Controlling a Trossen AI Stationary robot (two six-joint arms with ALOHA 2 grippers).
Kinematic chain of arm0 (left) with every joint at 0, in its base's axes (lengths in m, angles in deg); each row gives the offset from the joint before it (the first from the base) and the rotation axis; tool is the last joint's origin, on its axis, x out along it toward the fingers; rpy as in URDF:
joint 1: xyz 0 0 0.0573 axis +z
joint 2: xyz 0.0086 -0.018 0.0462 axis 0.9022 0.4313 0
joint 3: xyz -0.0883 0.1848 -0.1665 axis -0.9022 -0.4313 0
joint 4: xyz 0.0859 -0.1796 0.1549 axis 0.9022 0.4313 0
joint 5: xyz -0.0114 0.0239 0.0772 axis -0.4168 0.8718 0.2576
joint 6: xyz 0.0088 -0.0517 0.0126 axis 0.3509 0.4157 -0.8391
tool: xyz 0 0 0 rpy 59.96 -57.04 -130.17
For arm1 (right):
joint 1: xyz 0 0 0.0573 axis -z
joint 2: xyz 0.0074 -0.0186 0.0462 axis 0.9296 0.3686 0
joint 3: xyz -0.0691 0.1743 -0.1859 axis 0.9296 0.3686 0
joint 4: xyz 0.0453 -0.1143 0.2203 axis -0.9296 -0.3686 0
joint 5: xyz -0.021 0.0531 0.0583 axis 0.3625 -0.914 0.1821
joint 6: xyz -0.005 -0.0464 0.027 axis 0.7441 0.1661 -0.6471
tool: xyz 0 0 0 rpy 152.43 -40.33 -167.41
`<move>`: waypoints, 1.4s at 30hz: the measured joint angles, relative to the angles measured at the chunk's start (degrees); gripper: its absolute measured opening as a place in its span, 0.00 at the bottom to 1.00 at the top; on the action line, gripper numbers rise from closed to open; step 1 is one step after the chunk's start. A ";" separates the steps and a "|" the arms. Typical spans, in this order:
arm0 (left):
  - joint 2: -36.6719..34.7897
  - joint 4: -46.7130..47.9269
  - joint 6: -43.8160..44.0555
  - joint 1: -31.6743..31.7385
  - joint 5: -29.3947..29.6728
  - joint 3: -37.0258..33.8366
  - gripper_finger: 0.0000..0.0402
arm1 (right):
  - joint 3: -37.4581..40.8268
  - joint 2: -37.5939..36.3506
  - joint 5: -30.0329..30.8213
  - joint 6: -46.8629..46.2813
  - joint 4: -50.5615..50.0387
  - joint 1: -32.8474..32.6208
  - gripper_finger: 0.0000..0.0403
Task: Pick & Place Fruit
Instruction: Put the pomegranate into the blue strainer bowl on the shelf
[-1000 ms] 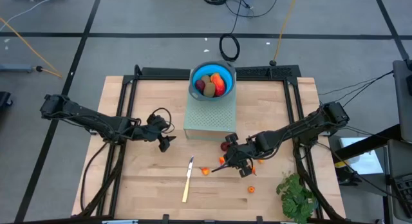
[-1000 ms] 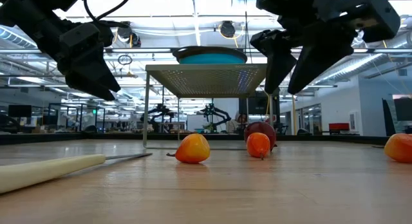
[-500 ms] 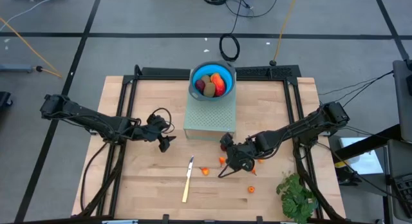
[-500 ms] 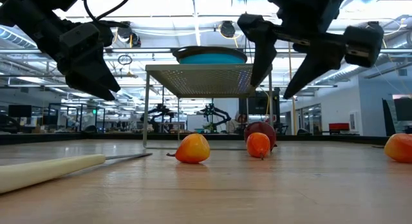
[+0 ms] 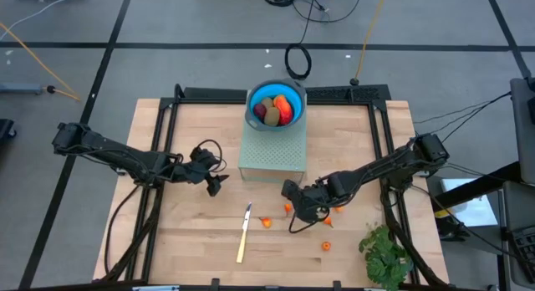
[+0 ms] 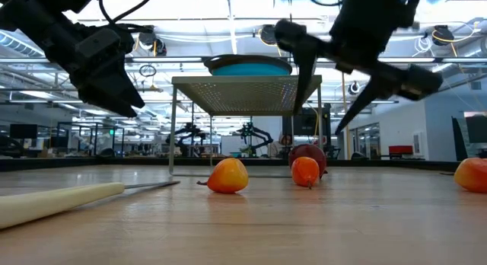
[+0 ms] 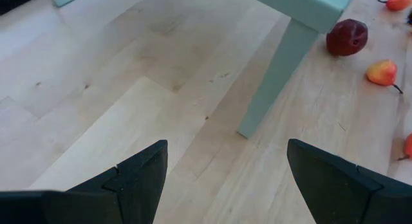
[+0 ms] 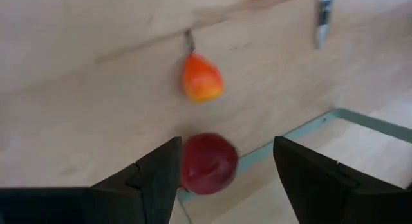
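A blue bowl [image 5: 276,107] holding several fruit stands on a pale green perforated stand [image 5: 272,155]. On the table in front of the stand lie a dark red ball [image 8: 207,163] and small orange fruit [image 6: 305,170] [image 6: 228,175] [image 5: 326,246]. My right gripper [image 5: 292,203] hangs open above the red ball, fingers slanting down. In the right wrist view the ball lies between the fingers, close to one of them. My left gripper [image 5: 215,184] waits open, above the table left of the stand.
A pale-handled knife [image 5: 244,232] lies near the table's front, left of the orange bits. A leafy green bunch [image 5: 384,254] sits at the front right corner. The stand's leg [image 7: 270,89] is ahead of my left gripper. Bare wood lies left of the knife.
My right gripper has rolled about its own pointing line above the red ball, and its fingers have spread wider. The fruit on the table has not moved.
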 joint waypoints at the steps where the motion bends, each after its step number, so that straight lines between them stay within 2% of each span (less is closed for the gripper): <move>1: -0.02 -0.14 -0.01 0.00 0.01 0.00 0.80 | 0.01 0.69 0.38 0.96 0.10 0.04 0.60; 4: -0.01 -0.44 -0.04 -0.03 0.01 -0.01 0.80 | -0.01 3.18 5.08 5.27 1.23 -0.03 0.60; 8: -0.02 -0.41 -0.04 -0.75 0.48 -0.01 0.80 | 0.03 6.06 14.26 11.26 0.36 0.00 0.59; 11: -0.02 -0.41 -0.04 -1.24 0.56 -0.01 0.80 | 0.01 7.48 17.20 15.35 -0.20 0.05 0.59; 21: -0.02 -0.41 0.07 -3.50 3.46 -0.01 0.80 | 0.01 7.52 17.86 15.57 -0.37 -0.01 0.59; 36: -0.02 -0.87 0.19 -3.52 3.36 -0.01 0.80 | 0.01 7.54 19.63 13.63 0.74 -1.06 0.59; 42: -0.02 -1.56 0.66 -3.52 3.12 -0.01 0.80 | 0.01 7.54 19.65 9.35 1.00 -2.64 0.59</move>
